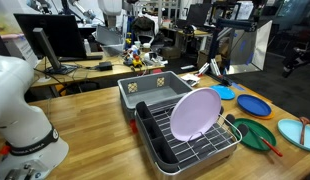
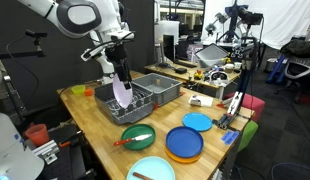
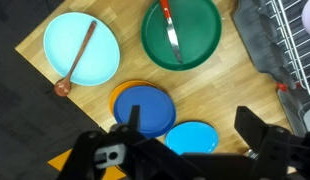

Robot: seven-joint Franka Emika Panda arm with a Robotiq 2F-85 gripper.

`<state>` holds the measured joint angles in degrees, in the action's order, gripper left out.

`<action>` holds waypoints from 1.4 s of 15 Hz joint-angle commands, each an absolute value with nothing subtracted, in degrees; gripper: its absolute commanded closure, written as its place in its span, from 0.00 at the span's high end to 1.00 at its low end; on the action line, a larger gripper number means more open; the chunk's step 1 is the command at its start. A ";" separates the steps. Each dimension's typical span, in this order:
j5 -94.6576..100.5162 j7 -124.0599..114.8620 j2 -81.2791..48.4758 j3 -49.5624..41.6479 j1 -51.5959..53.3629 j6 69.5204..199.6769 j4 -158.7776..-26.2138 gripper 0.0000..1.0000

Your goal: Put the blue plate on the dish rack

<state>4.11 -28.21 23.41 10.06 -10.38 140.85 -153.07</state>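
Wooden plank worktop point(image 1: 95, 105) in a cluttered lab carries the round, smooth blue plate point(image 3: 145, 108), lying flat on an orange plate point(image 3: 116, 96) of like size, with a smaller sky-blue plate point(image 3: 195, 137) just beside its five o'clock edge in the wrist view. At two o'clock from it stands the silver wire dish rack point(image 1: 160, 140) over its dark tray, a lavender plate point(image 1: 195, 112) upright among the prongs. Black jaws hang spread wide apart above the plates, holding and touching nothing.
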 commanded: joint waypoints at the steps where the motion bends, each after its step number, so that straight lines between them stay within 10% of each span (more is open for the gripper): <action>1: 4.71 -28.59 23.40 9.00 -9.37 140.63 -152.99 0.96; 21: 2.83 -17.78 -6.68 -0.97 -4.49 136.24 -131.05 0.97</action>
